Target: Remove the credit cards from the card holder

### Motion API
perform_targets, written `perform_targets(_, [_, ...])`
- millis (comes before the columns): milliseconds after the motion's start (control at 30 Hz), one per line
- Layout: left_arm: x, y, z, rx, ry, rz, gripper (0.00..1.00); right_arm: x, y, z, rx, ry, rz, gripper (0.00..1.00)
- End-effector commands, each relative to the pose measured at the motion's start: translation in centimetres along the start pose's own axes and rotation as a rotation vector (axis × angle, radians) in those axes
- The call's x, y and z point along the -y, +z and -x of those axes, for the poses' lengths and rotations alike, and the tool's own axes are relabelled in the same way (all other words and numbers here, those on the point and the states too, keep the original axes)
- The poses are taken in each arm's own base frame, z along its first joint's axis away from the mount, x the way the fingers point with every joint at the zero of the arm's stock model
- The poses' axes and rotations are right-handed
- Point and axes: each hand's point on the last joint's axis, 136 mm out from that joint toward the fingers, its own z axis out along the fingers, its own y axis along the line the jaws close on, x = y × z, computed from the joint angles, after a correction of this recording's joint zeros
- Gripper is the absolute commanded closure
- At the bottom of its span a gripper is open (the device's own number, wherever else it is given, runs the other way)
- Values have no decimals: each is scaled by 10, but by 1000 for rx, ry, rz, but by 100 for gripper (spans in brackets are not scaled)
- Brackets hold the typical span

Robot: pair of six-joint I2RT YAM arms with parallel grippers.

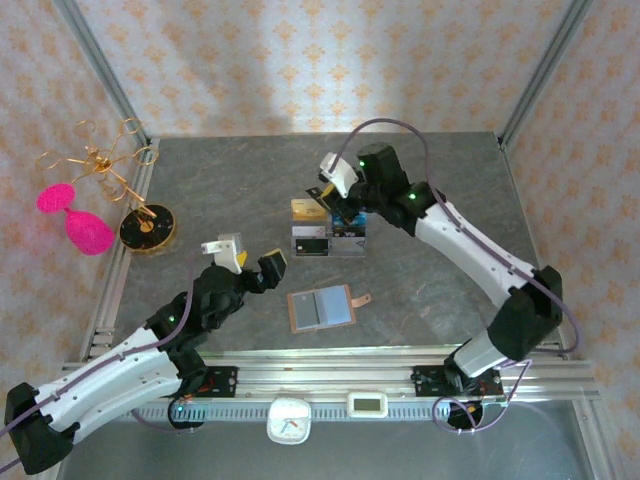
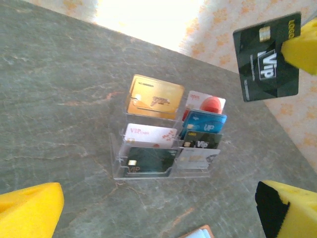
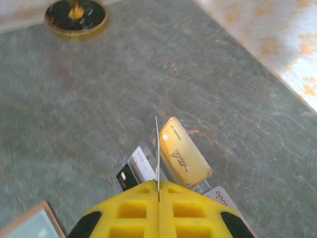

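The pinkish-tan card holder [image 1: 320, 308] lies open on the grey table, bluish sleeves up and snap tab to the right; one corner of the card holder [image 2: 200, 232] shows in the left wrist view. My right gripper [image 1: 335, 207] is shut on a black credit card [image 2: 267, 57] and holds it in the air above the clear tiered stand [image 1: 328, 232]. In the right wrist view the card [image 3: 157, 148] is edge-on between the right gripper [image 3: 158, 191] fingers. Gold, white, blue and dark cards stand in the stand [image 2: 168, 141]. My left gripper [image 1: 255, 265] hangs open and empty, left of the holder.
A gold wire jewellery stand on a black round base [image 1: 147, 226] stands at the far left, with pink mesh pieces [image 1: 75, 215] beside it. A metal rail [image 1: 400, 360] runs along the near edge, with patterned walls and frame posts around the table.
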Motion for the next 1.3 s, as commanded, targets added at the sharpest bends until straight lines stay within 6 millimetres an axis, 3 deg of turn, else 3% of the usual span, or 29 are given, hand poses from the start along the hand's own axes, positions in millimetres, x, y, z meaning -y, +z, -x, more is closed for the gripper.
perform_targets(0, [-9, -2, 20, 78, 15, 57, 1, -16, 0, -29, -143, -161, 115, 100])
perform_targets(433, [-23, 21, 32, 157, 88, 113, 1, -2, 17, -77, -286, -378, 302, 100])
perform_targets(733, [-33, 28, 45, 204, 112, 172, 1, 5, 34, -123, -416, -440, 424, 100])
perform_targets(1267, [-37, 40, 42, 167, 101, 189, 1, 29, 51, -141, -460, -461, 331, 100])
